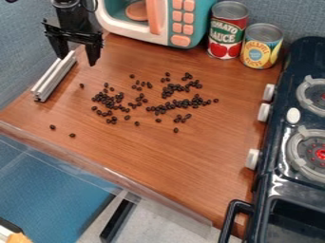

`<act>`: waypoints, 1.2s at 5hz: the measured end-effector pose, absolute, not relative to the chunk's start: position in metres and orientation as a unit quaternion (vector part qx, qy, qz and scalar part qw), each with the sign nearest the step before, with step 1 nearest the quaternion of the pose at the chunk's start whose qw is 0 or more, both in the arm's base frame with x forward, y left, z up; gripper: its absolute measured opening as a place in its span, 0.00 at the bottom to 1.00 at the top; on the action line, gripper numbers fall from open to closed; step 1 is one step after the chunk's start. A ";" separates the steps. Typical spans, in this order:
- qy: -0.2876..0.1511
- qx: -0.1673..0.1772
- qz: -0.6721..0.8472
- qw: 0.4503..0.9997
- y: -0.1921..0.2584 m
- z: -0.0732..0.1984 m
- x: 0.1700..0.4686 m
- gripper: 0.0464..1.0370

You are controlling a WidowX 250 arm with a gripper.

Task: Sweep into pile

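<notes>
My gripper [77,56] hangs at the upper left over the brown work surface [184,161], its two fingers spread apart with nothing between them. Dark beans [166,105] lie scattered across the middle of the surface, in loose clusters to the right of and below the gripper. One cluster [109,100] is on the left, a denser band runs to its right, and a few single beans lie apart, two of them near the lower left [72,135]. The gripper is apart from the beans.
A metal rail [54,77] lies at the left edge beside the gripper. A toy microwave [181,23] and two cans [228,29] [262,46] stand along the back. The toy stove [285,175] borders the right side, and a clear raised edge [108,172] runs along the front.
</notes>
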State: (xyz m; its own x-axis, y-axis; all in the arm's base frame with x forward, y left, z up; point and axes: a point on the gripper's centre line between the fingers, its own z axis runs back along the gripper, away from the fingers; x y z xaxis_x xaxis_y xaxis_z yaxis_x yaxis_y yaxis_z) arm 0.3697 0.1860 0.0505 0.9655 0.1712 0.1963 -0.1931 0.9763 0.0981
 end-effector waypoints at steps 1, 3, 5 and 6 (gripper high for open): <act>-0.075 0.046 0.092 0.992 0.183 0.035 0.366 0.96; -0.088 -0.001 0.107 0.990 0.230 0.049 0.344 0.96; -0.073 0.001 0.125 0.989 0.242 0.038 0.332 0.78; -0.068 -0.007 0.138 0.988 0.234 0.020 0.323 0.46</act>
